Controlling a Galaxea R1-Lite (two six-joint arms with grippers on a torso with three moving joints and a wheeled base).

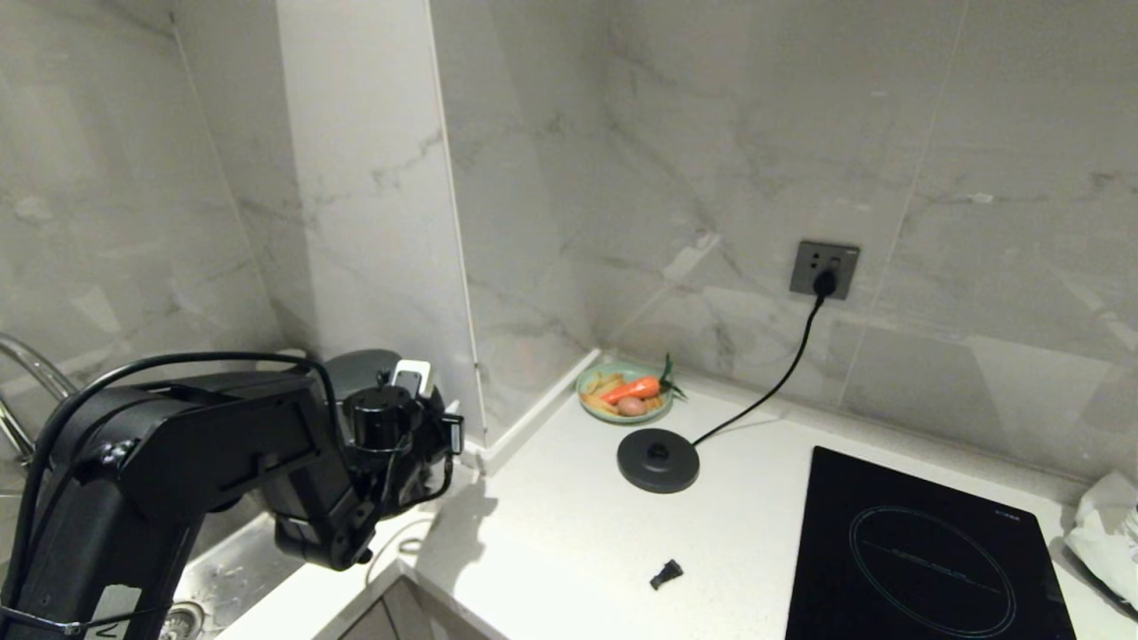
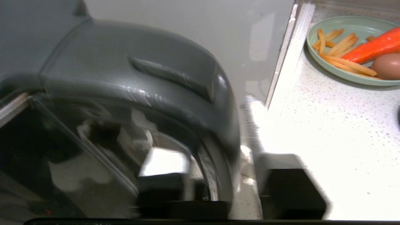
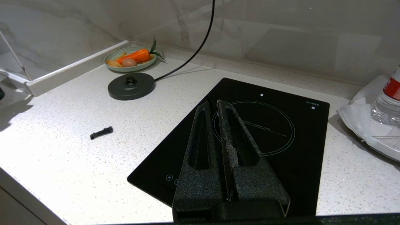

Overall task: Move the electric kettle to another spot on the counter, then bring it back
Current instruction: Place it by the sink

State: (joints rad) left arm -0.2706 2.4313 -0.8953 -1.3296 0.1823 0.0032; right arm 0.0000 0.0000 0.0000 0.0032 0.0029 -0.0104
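The white, finely speckled stone counter (image 1: 551, 524) runs from the marble-tiled corner out to the right, with a steel sink (image 1: 222, 569) at its left end; set into it at the right is the black glass induction hob (image 1: 916, 551). The left arm's black housing (image 1: 178, 462) fills the lower left of the head view and hides most of what lies behind it; only a rounded dark grey top of the glossy black electric kettle (image 1: 356, 364) shows past it, against the wall pillar near the sink, well apart from the flat round black corded base disc (image 1: 658, 460) that sits bare on the counter. A black cord (image 1: 782, 373) leads from the disc up to a grey wall socket (image 1: 824, 268); just behind the disc sits a pale green plate (image 1: 587, 384) with an orange carrot (image 1: 633, 388), fries and an egg; a small black clip-like piece (image 1: 666, 574) lies alone near the counter's front.

The left wrist view shows what the head view cannot: the kettle's grey lid and glossy body fill the frame close up, and the left pincer (image 2: 231, 190) has one dark finger (image 2: 292, 193) clear on the counter side and the other against the kettle; whether it grips or is spread cannot be told through the blur. The right wrist view alone shows the right pincer (image 3: 215, 107) hanging over the hob with its fingers pressed together and nothing between them; beside the hob it also shows a clear plastic bottle (image 3: 387, 103) on a white bag (image 3: 359, 118).
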